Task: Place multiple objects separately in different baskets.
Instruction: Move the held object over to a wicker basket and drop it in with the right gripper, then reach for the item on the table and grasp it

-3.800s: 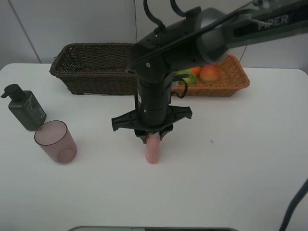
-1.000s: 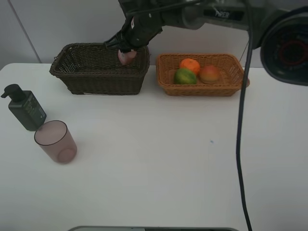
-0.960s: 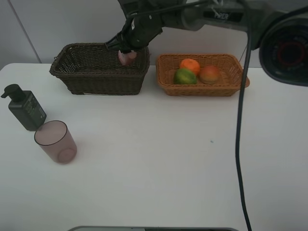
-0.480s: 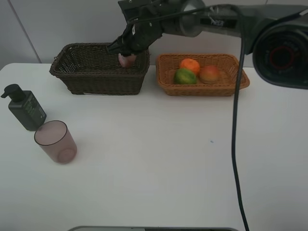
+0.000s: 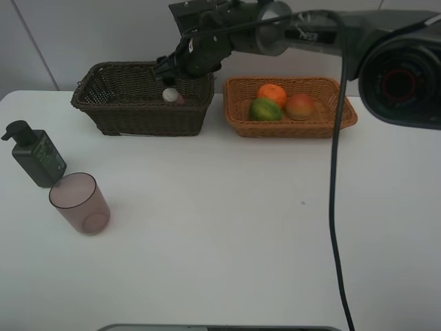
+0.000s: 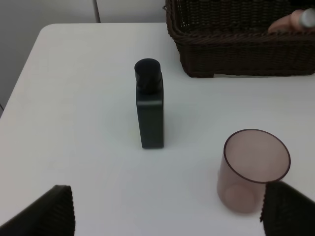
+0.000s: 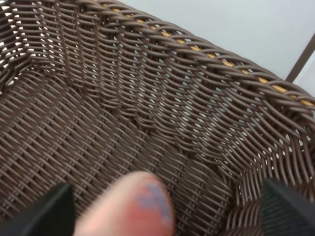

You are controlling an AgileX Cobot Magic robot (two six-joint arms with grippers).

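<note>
Right gripper (image 7: 167, 210): spread wide inside the dark basket (image 5: 138, 118) and clamped on nothing; 2 fingers (image 7: 49, 209) far apart, with the pink bottle (image 5: 170, 96) in the gap and not pinched; contact with either finger impossible to tell.
Pink bottle: in the dark basket, upper middle of the overhead frame, lying on its side, white cap to the left, near the basket's right end, just under the fingertips.
Left gripper (image 6: 167, 211): spread apart over the table (image 5: 241, 227), holding nothing; out of the overhead frame.
Cup (image 5: 79, 202): upright on the table at the left of the overhead frame, open end up, near one left finger.
Pump bottle (image 5: 38, 155): upright at the left edge of the overhead frame, just behind the cup.
Tan basket (image 5: 289, 128): upper right of centre, just beside the dark basket, holding 3 fruits bunched together: orange (image 5: 272, 92), green fruit (image 5: 264, 109), red-yellow fruit (image 5: 300, 106).
Hard to make out: bottle only a pink blur in the right wrist view, cap not seen there; most of its body hidden by the basket wall from overhead; fingers of both grippers cut off at the wrist frame edges; right gripper's spread unreadable from overhead, dark against the dark arm.
</note>
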